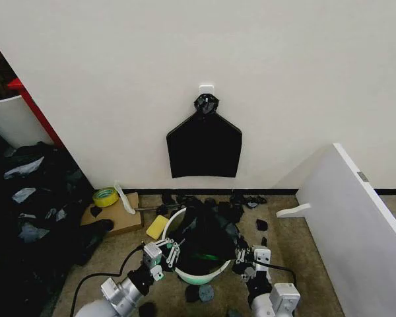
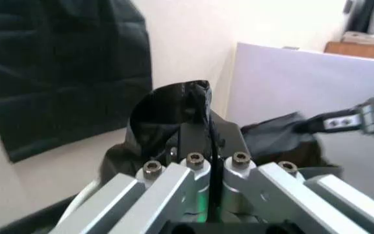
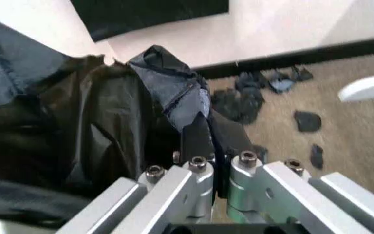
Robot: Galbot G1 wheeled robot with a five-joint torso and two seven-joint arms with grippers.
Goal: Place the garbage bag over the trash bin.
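Observation:
The white trash bin (image 1: 199,273) stands on the carpet just in front of me, its rim showing on the near and left sides. The glossy black garbage bag (image 1: 208,239) is draped loosely into and over its mouth. At the bin's left rim my left gripper (image 1: 172,250) is shut on the bag's edge; in the left wrist view a thin black sheet (image 2: 167,112) rises from between its closed fingers (image 2: 194,139). My right gripper (image 1: 241,259) is at the right rim, shut on the opposite edge of the crinkled bag (image 3: 76,126), which is pinched at its fingers (image 3: 196,136).
A flat bundle of black bags (image 1: 204,146) hangs from a wall hook behind the bin. A yellow block (image 1: 156,227) and a cardboard box (image 1: 115,221) with a tape roll (image 1: 105,197) lie to the left. Black scraps (image 1: 241,199) litter the floor. A white board (image 1: 356,218) leans at the right.

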